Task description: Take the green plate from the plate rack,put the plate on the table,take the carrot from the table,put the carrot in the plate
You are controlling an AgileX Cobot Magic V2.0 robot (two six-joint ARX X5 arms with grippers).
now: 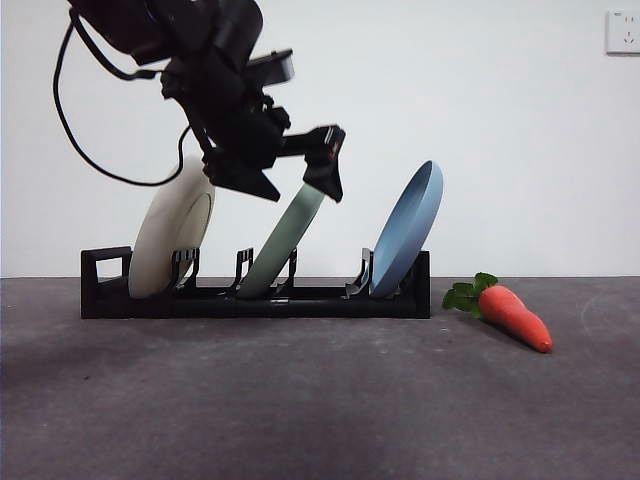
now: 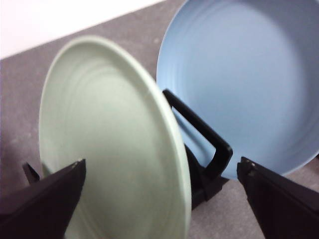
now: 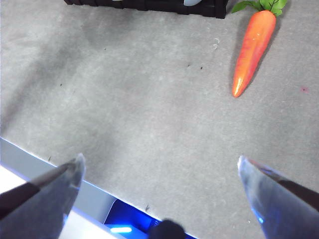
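the plate rack (image 1: 255, 295) stands on the worktop (image 1: 300, 400) as the reference object, its loop handle at one end; three plates lean in its slots, all tilted toward the end away from the handle; the cream-white plate (image 1: 172, 238) occupies the slot nearest the handle, the green plate (image 1: 283, 250) the middle slot, and the blue plate (image 1: 408, 230) the slot at the far end from the handle; the green plate's lower edge sits in the rack, between the upright dividers.

the left gripper (image 1: 300, 185) hangs above the middle of the rack, at the upper rim of the green plate; its fingers (image 2: 47, 199) are spread apart, one on each side of that rim, straddling the plate without a visible clamp on it; in the left wrist view the green plate (image 2: 109, 149) fills the gap between the fingers, with the blue plate (image 2: 244, 84) and a black rack divider (image 2: 204, 144) just behind it.

the carrot (image 1: 512, 314) lies flat on the worktop just beyond the blue-plate end of the rack, apart from it, leaves toward the rack and tip pointing away.

the right gripper (image 3: 159, 189) hovers over bare worktop in front of the rack, well apart from the carrot (image 3: 253, 47); its fingers are spread and hold nothing.
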